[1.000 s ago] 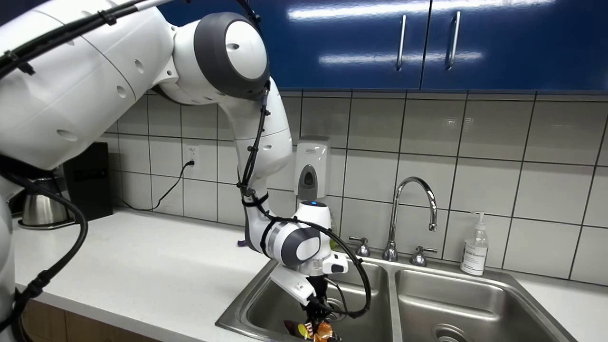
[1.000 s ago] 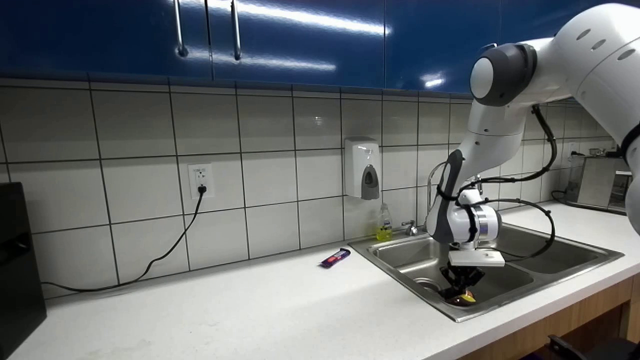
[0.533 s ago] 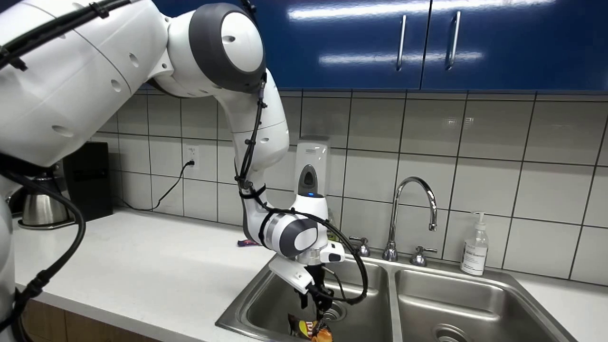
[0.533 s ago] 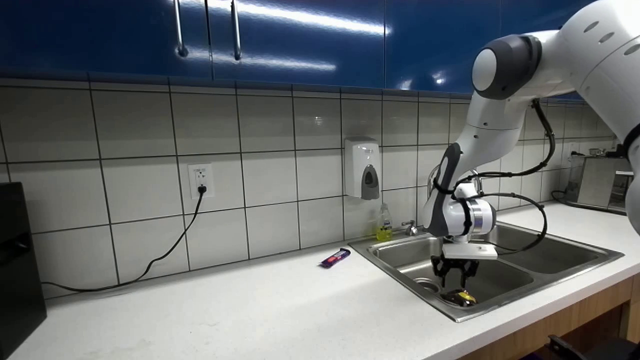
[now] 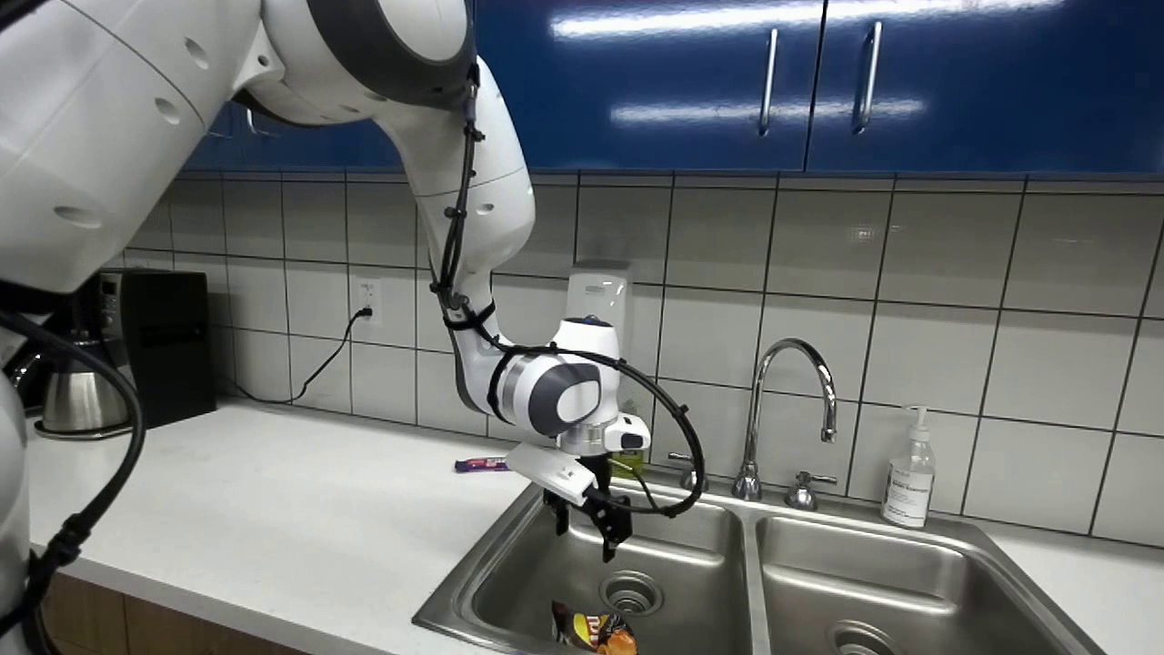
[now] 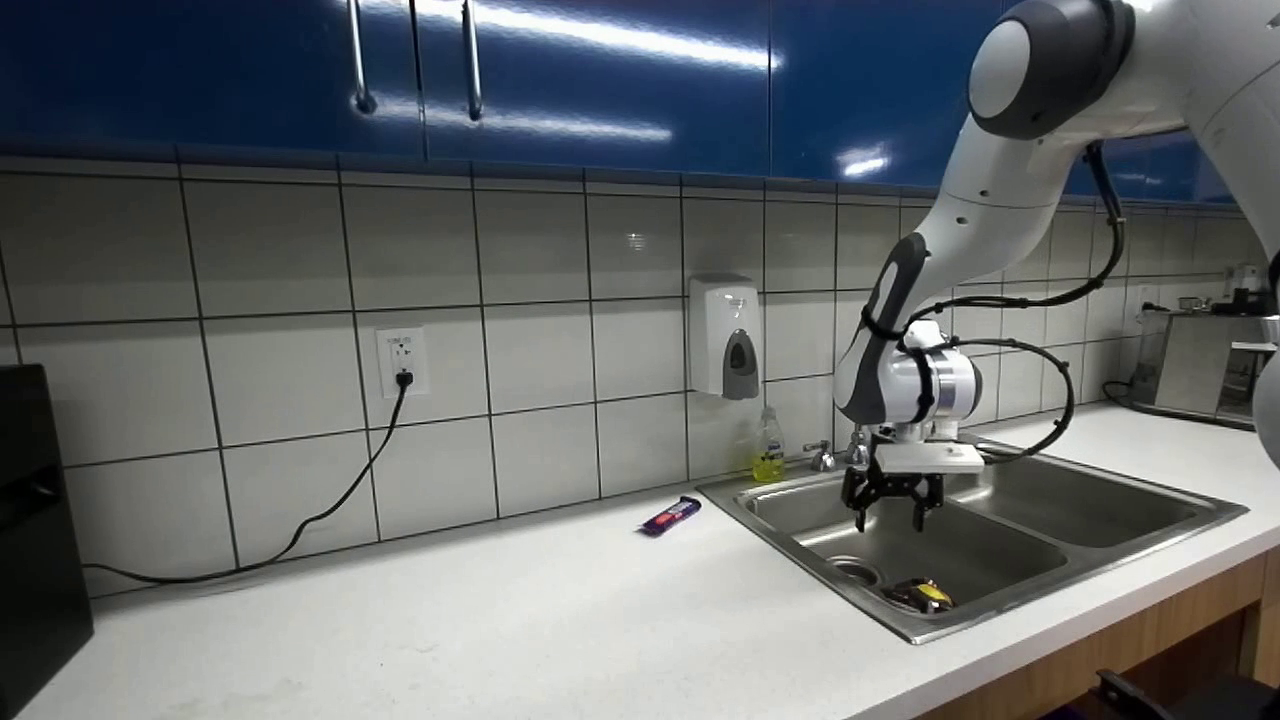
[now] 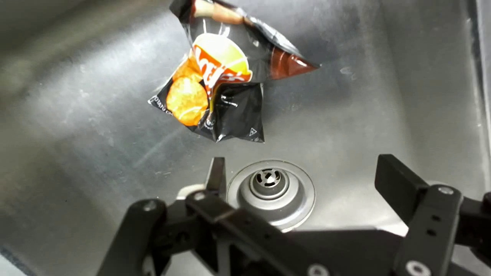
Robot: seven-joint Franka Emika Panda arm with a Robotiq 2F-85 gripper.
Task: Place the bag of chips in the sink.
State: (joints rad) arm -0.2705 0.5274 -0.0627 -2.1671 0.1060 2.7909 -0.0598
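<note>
The bag of chips (image 5: pixel 593 630), black with a yellow and red logo, lies on the floor of the sink (image 5: pixel 757 582) in the basin nearer the long counter. Above that basin hangs my gripper (image 6: pixel 890 525), jaws wide apart with nothing between them. From the wrist, part of the front of the bag of chips (image 7: pixel 226 76) shows beyond the fingertips, clear of both fingers (image 7: pixel 399 184). The drain appears below the gap between them. In both exterior views the gripper is well above the bag and does not touch it.
A purple wrapped bar (image 6: pixel 670 516) lies on the counter beside the sink. Behind the basins stand the tall faucet (image 5: pixel 753 428) and its handles. A pump bottle (image 5: pixel 909 482) is at the back edge behind the far basin, and a yellow dish soap bottle (image 6: pixel 768 455) is at the back edge, under the wall dispenser (image 6: pixel 725 340).
My gripper was shut on the bag a second ago. It has opened, let go of the bag and risen. The bag has settled slightly and stays in the basin.
</note>
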